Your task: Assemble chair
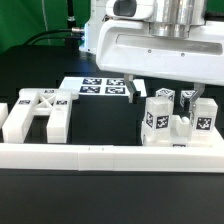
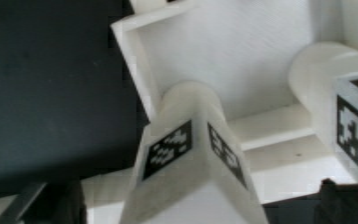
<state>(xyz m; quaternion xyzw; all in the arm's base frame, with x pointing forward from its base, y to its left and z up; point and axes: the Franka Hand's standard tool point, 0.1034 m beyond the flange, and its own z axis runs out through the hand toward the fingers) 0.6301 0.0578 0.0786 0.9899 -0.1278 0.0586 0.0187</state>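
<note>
Fingers (image 1: 133, 92) hang spread wide, gripping nothing, above the chair's tagged blocks (image 1: 176, 120) beside the white rail (image 1: 100, 157) (another chair part (image 1: 35, 112) lies well apart, toward the exterior view's left), and the wrist view shows one of those blocks (image 2: 202, 140) between both fingertips (image 2: 19, 203).

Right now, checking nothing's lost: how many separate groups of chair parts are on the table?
2: an H-shaped part at the exterior view's left, a blocky cluster at its right; the arm may hide others.
</note>
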